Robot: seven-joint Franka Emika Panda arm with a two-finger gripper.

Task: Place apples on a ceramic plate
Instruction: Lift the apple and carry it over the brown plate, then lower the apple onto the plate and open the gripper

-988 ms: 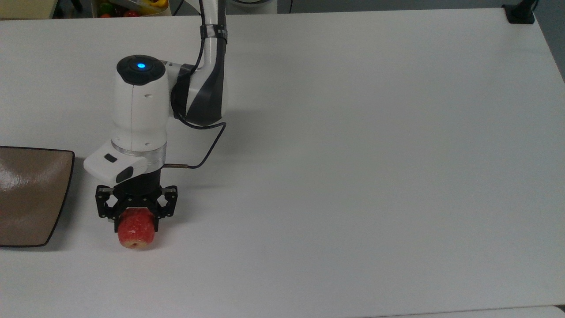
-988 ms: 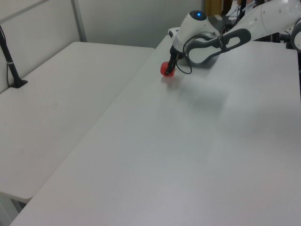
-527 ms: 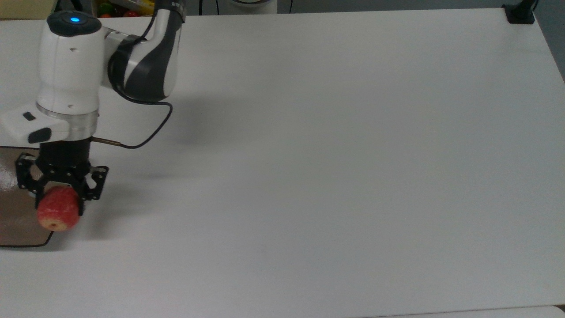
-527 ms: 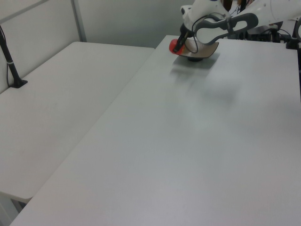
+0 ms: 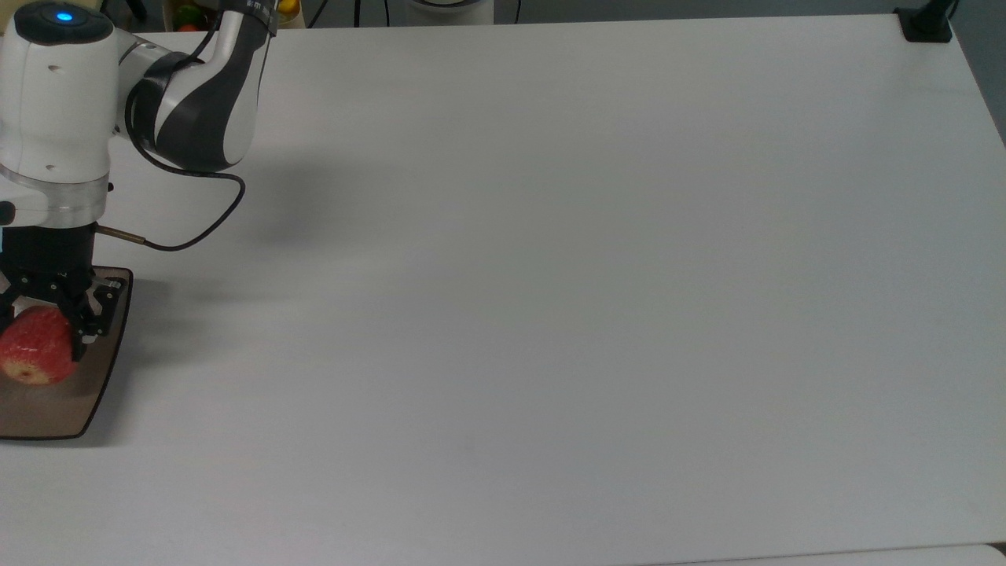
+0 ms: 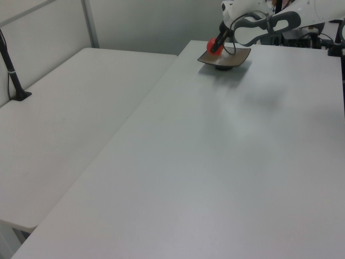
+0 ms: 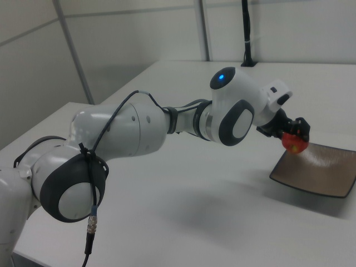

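Observation:
The red speckled apple (image 5: 33,346) hangs in my gripper (image 5: 39,334), which is shut on it, above the brown square ceramic plate (image 5: 55,405) at the top view's left edge. In the left view the apple (image 6: 214,45) sits over the near-left part of the plate (image 6: 234,55) at the far end of the table. In the right view the apple (image 7: 294,142) is held just above the plate's (image 7: 320,169) left corner, not touching it, with the gripper (image 7: 293,134) gripping it from the left.
The white table (image 5: 550,275) spreads wide to the top view's right. A black post base (image 5: 927,23) stands at its far right corner. A bin of colourful items (image 5: 196,14) lies behind the arm. A second white table (image 6: 59,124) adjoins on the left view's left.
The arm has carried the apple leftwards in the top view, from beside the plate to over it.

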